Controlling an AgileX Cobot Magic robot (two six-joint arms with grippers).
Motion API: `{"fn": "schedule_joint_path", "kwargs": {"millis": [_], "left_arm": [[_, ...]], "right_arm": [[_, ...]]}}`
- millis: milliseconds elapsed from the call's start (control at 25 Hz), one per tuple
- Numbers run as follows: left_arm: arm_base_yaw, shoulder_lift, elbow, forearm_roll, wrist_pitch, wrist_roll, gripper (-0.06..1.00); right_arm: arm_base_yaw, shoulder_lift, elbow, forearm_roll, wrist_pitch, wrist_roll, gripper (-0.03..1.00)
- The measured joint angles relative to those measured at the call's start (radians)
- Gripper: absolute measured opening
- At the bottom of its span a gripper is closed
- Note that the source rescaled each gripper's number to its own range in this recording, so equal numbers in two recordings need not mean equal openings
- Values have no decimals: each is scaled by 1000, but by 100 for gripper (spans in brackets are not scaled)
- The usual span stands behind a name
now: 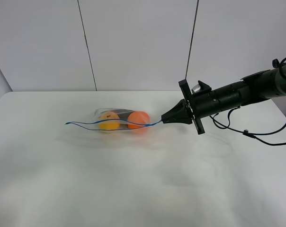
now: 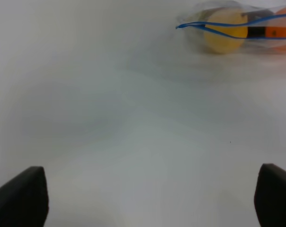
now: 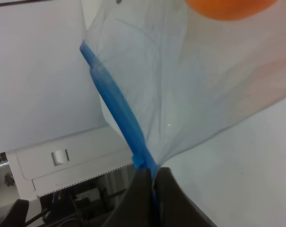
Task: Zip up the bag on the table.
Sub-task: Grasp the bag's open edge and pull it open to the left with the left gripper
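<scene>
The clear bag point(image 1: 119, 120) lies on the white table point(image 1: 133, 184), with an orange fruit point(image 1: 139, 118) and a yellow-orange fruit point(image 1: 109, 122) inside. Its blue zipper strip point(image 1: 86, 125) runs left to right, and its two halves meet at the left end but stand apart in the middle. My right gripper point(image 1: 165, 120) is shut on the strip's right end; the right wrist view shows the jaws point(image 3: 152, 182) pinching the strip point(image 3: 117, 106). My left gripper point(image 2: 152, 201) is open and empty over bare table, well short of the bag point(image 2: 228, 30). The left arm does not show in the high view.
Grey wall panels point(image 1: 133, 42) stand behind the table's far edge. Black cables point(image 1: 256, 135) hang below the right arm over the table's right side. In the right wrist view, a white cabinet point(image 3: 72, 161) shows past the table edge.
</scene>
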Motion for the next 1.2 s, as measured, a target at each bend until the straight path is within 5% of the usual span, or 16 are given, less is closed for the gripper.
{"fn": "schedule_joint_path", "kwargs": {"millis": [240, 640, 760, 1000, 1200], "left_arm": [[0, 31, -30, 1, -5, 0, 100], [0, 572, -332, 1, -162, 72, 100], [0, 722, -382, 1, -264, 271, 100], [0, 931, -393, 1, -577, 881, 100], [-10, 1082, -393, -113, -683, 1172, 100]], "right_arm": [[0, 0, 0, 0, -3, 0, 0], [0, 0, 0, 0, -3, 0, 0], [0, 0, 0, 0, -4, 0, 0], [0, 0, 0, 0, -6, 0, 0], [0, 0, 0, 0, -22, 0, 0]]}}
